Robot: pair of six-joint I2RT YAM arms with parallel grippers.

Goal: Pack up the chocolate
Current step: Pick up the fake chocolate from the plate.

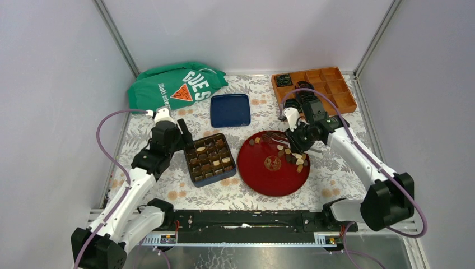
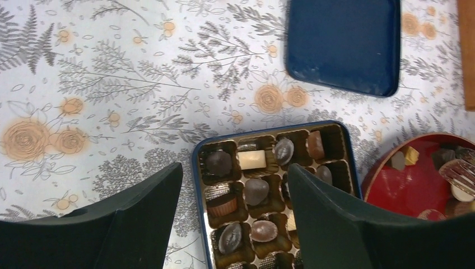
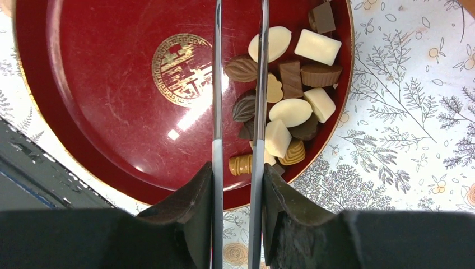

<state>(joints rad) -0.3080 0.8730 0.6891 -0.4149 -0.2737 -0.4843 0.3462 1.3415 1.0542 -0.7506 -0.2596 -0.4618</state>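
Right wrist view puts the loose chocolate [image 3: 285, 112] in the upper right of the frame. White, mid-brown and dark pieces are heaped against the right rim of the red plate [image 3: 112, 140]. More pieces sit in the cells of the blue-rimmed box [image 2: 195, 174] at the lower middle of the left wrist view, with the visible cells at its right side looking filled.

The right gripper [image 3: 238, 179] is clenched on a pair of thin metal tongs [image 3: 217, 84], whose two blades run up the middle of the frame over the left fringe of the heap. A dark leaf-shaped piece lies between the blades. Their tips run off the top edge, so whether anything is pinched cannot be told. The left gripper [image 2: 235, 168] hangs over the box with its jaws spread and nothing between them.

The pieces touch and overlap, so narrowing blades could catch two at once or shove neighbours toward the rim. Smooth, rounded pieces may also squirt out of thin metal, or drop on the way to the box. The left arm above the box may crowd the approach.

At the upper left of the top view, the green bag [image 1: 179, 84] shows white letters "GUES" and a red triangle. Its smaller print is illegible. The plate's gold emblem [image 3: 182, 70] is ornamental, not readable text. The blue lid [image 2: 341, 45] bears no visible writing.
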